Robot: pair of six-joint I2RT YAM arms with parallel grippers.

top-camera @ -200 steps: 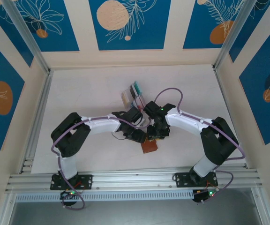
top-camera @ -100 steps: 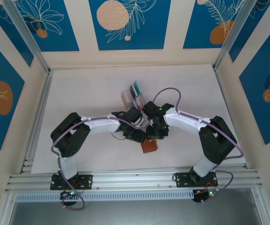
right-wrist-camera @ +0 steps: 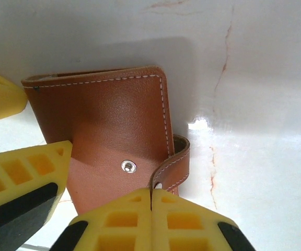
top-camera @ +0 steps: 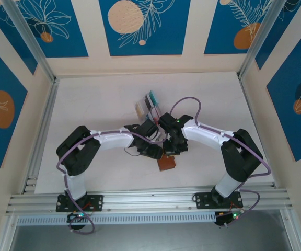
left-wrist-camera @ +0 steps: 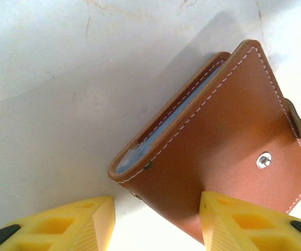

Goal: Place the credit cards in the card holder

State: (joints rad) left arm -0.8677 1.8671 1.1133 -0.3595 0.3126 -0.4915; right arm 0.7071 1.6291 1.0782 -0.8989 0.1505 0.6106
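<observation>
The card holder (top-camera: 166,164) is a brown leather wallet lying folded on the white table, snap stud up. My right gripper (right-wrist-camera: 150,196) is shut on its snap tab (right-wrist-camera: 174,162), which curls up from the wallet's edge into the jaws. My left gripper (left-wrist-camera: 158,209) stands open astride the card holder's (left-wrist-camera: 218,141) near corner; one finger (left-wrist-camera: 244,222) touches the leather, the other (left-wrist-camera: 61,225) is clear of it. A pale blue layer (left-wrist-camera: 140,151) shows inside the fold. Several credit cards (top-camera: 149,104) stand in a clear rack behind both grippers.
The two arms meet over the table's middle, wrists close together (top-camera: 163,138). The left gripper's yellow fingers (right-wrist-camera: 27,178) reach into the right wrist view beside the card holder (right-wrist-camera: 108,115). Aluminium rails (top-camera: 41,130) run along the table's left and front edges.
My right gripper's jaws have closed onto the snap tab. The left arm and the card holder have stayed put.
</observation>
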